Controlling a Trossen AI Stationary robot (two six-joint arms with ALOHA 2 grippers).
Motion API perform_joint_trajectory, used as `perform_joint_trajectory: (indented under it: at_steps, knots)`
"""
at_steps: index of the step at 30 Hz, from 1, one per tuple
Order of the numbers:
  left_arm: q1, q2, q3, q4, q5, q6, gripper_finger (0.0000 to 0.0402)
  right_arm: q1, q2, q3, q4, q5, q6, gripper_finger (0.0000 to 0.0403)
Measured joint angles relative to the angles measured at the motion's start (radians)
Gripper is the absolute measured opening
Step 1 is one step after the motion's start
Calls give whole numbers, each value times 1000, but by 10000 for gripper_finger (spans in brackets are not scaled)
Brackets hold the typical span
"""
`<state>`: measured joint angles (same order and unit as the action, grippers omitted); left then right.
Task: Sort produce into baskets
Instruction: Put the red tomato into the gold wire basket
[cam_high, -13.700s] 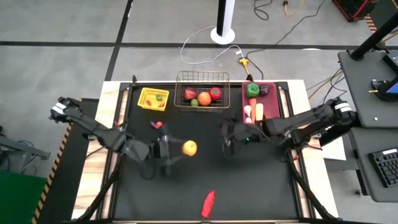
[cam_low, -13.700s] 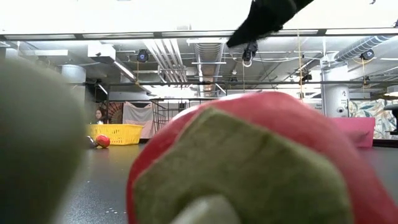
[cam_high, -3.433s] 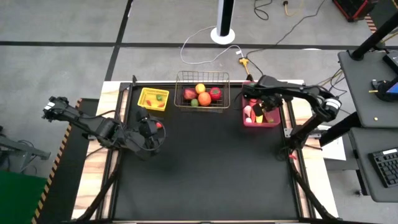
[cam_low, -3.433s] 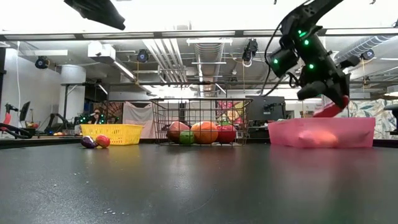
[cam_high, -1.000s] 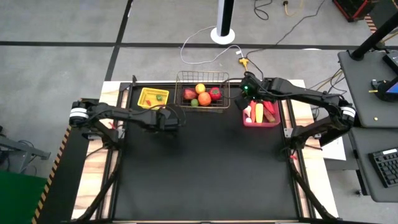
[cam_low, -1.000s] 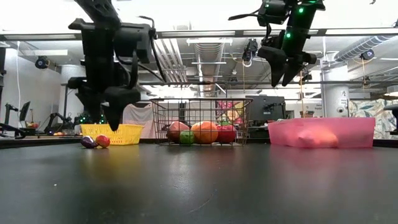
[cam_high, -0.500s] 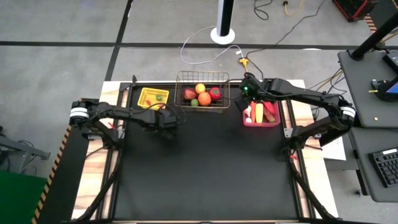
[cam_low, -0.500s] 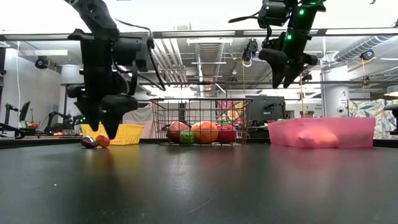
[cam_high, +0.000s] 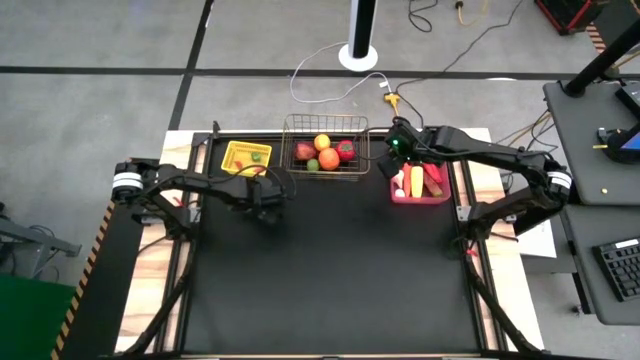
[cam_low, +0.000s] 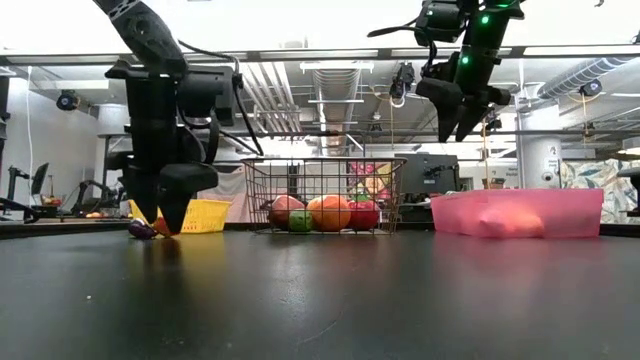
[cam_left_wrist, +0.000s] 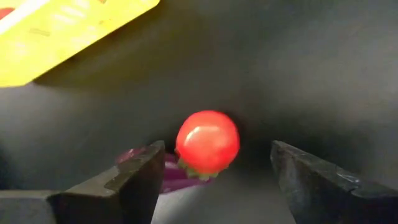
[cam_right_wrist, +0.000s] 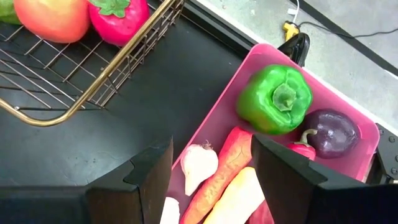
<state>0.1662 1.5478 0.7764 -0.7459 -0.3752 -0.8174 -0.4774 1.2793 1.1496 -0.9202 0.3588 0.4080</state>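
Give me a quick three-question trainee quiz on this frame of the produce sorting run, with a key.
1. True or false: the green bell pepper lies in the pink bin.
2. Which end effector has the red tomato between its open fingers: A left, B right?
3. Fill in: the tomato rests on the table near the ____ tray.

Key: 1 true; 2 A; 3 yellow.

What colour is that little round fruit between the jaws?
Bright red tomato, seen best in the left wrist view.
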Motion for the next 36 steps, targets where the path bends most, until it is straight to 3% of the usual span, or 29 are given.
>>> perform_joint_trajectory:
  at_steps: [19, 36]
  knots:
    - [13, 1, -1, 55, -9, 50, 267, 0, 0, 0, 12, 0, 0, 210]
    - [14, 1, -1, 43, -8, 46, 178, 0, 0, 0, 14, 0, 0, 210]
